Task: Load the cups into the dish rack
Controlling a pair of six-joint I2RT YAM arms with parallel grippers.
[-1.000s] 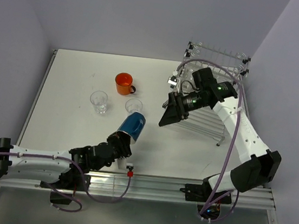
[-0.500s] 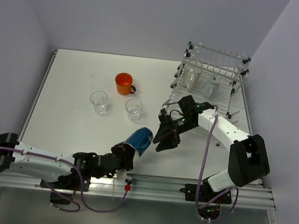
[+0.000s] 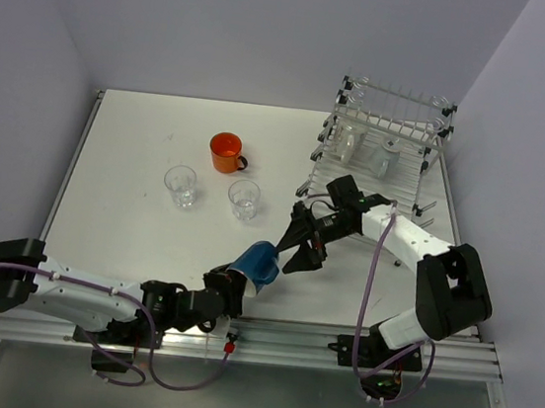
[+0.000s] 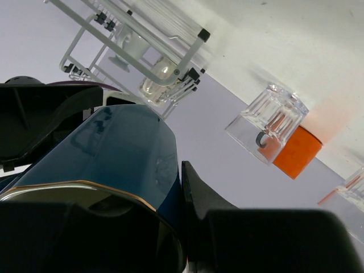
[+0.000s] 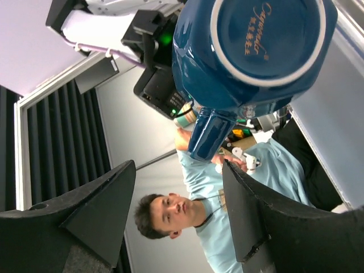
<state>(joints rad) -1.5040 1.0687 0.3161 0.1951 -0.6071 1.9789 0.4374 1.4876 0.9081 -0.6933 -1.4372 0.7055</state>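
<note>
Matte white worktop (image 3: 130, 147) meets plain lavender walls. Low at the front, the left arm (image 3: 92, 293) reaches in, and its jaws are clenched on the rim end of the blue mug (image 3: 258, 260). The mug is held off the surface, tilted, with its base turned toward the right arm (image 3: 403, 235). The glaze is glossy and deep blue. The right wrist view shows a pale unglazed foot ring, gold script on the base and a thick looped handle. The right jaws, black and wedge-shaped, stand apart just beside that base, gripping nothing. Farther back an opaque orange mug (image 3: 225, 151) stands upright, with two ribbed clear glass tumblers (image 3: 180, 185) (image 3: 243, 198) nearer. The dish rack (image 3: 391, 129), thin silvery rods with black corner fittings, sits at the far right, two pale cups (image 3: 347, 144) among its prongs.
</note>
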